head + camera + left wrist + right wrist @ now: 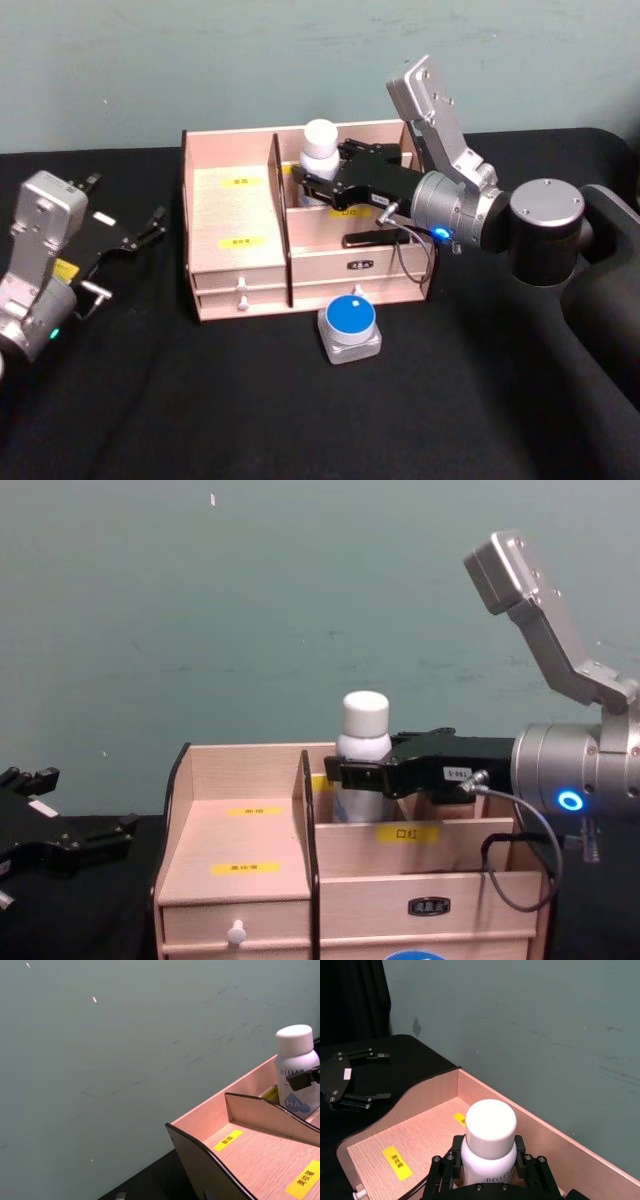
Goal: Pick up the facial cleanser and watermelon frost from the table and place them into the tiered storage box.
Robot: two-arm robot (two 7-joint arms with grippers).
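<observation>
The facial cleanser (pixel 320 143), a white bottle with a rounded cap, stands upright in the back compartment of the tiered storage box (pixel 230 210), just right of its divider. My right gripper (pixel 312 186) is shut on the bottle's body, a black finger on each side (pixel 445 1172). The box walls hide the bottle's base. The bottle (pixel 364 730) rises above the wooden rim (pixel 250 750) in the chest view, with the right gripper (pixel 350 772) around it. The watermelon frost (pixel 349 330), a squat jar with a blue lid, sits on the table before the box's drawers. My left gripper (pixel 150 228) rests open at the far left.
A black cloth covers the table (pixel 200 420). A grey-green wall (pixel 300 60) stands close behind the box. The box's left tier (pixel 250 1155) is flat wood with yellow labels. Two small drawers with white knobs (pixel 240 287) face me.
</observation>
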